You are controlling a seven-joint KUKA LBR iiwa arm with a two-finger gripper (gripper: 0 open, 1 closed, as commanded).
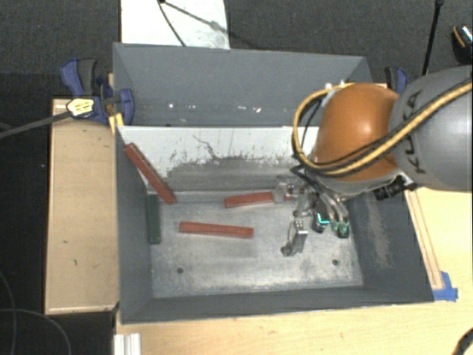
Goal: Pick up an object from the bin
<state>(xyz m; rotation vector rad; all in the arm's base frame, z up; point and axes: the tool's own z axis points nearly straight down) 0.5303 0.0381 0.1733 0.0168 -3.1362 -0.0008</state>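
My gripper (290, 217) hangs low over the right-middle of the bin floor, open, with nothing between its fingers. One finger (285, 191) lies next to the right end of a short red-brown stick (249, 199). The other finger (293, 241) points down-left over bare floor. A longer red-brown stick (216, 230) lies flat to the left of the gripper, apart from it.
A third red-brown stick (149, 173) leans against the bin's left wall, and a dark green bar (153, 217) lies along that wall below it. The arm's orange cover and cables overhang the bin's right side.
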